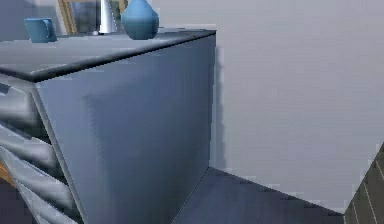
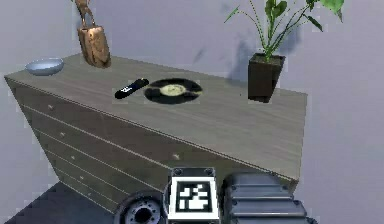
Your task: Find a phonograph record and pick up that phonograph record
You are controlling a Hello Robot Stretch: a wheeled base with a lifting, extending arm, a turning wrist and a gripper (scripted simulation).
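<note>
A black phonograph record [image 2: 173, 91] with a pale label lies flat on the top of a long wooden dresser [image 2: 150, 140], near the middle. At the arm side view's bottom edge, below the dresser's front, I see a white marker square [image 2: 192, 197] and a dark ribbed arm part [image 2: 265, 203]. The gripper's dark round body [image 2: 140, 212] sits left of the marker. Its far end cannot be made out, so I cannot tell whether it holds anything.
On the dresser top stand a black remote [image 2: 130, 88], a pale bowl [image 2: 44, 67], a wooden statue [image 2: 94, 42] and a potted plant [image 2: 267, 70]. Ahead, a grey chest of drawers [image 1: 120, 130] carries a blue vase [image 1: 139, 18] and blue cup [image 1: 41, 29]; wall and dark floor [image 1: 250, 205] lie to its right.
</note>
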